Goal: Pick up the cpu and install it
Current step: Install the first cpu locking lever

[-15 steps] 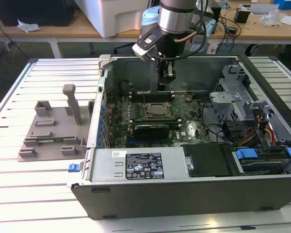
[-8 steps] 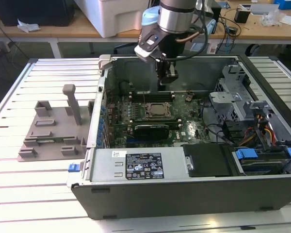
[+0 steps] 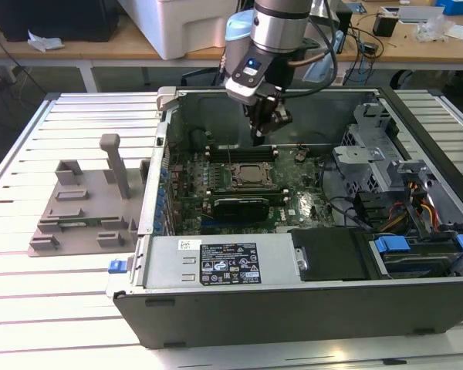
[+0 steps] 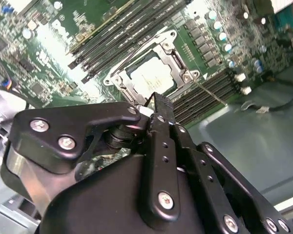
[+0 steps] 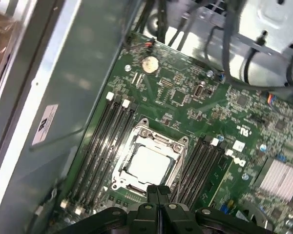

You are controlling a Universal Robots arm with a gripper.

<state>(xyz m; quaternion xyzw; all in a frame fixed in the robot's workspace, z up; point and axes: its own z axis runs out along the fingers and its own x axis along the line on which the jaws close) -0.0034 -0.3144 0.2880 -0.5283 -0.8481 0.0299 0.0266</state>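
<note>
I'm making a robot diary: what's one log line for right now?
cpu: lying in its socket on the motherboard | gripper: shut, empty, above the cpu | contact: none seen

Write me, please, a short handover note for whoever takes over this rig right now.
The gripper is shut with nothing between its fingers. It hovers over the motherboard inside the open case, near the socket's edge.
The cpu lies flat inside the socket frame, apart from the gripper.
Done: by how it lies, the cpu is already set in its socket.
Left: I cannot tell whether the socket frame is latched down over it.
</note>
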